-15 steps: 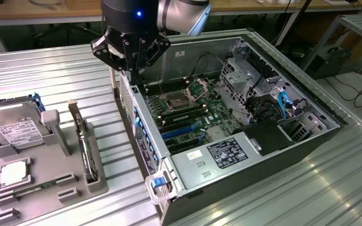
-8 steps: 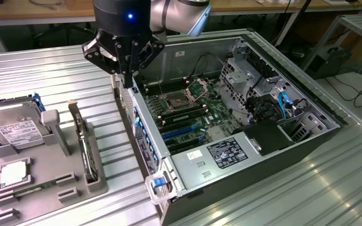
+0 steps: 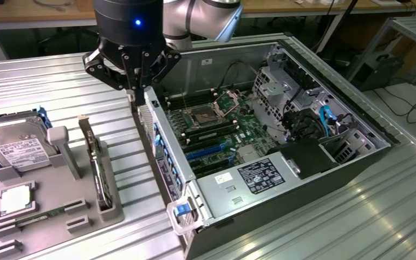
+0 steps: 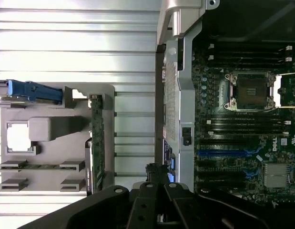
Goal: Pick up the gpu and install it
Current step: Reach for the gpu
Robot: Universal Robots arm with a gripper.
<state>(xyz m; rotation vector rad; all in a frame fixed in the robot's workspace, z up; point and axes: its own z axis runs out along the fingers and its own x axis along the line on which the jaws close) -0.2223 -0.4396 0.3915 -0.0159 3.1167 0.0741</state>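
Note:
The gpu (image 3: 98, 165) is a thin dark card standing on edge in a slot along the grey holder tray (image 3: 56, 216), its pale bracket end pointing away from the camera. In the wrist view the gpu (image 4: 96, 138) shows as a narrow green strip at the tray's edge. My gripper (image 3: 131, 89) hangs above the strip of table between the tray and the open computer case (image 3: 280, 179), close to the case's rear wall. Its fingers (image 4: 154, 171) are together with nothing in them. It is well apart from the card.
A silver hard drive (image 3: 17, 146) with a white label stands in the tray at the exterior view's left, a processor (image 3: 17, 197) and a memory stick (image 3: 31, 219) below it. The motherboard (image 3: 215, 127) lies exposed inside the case, with blue slots (image 3: 208, 149). The table is ribbed metal.

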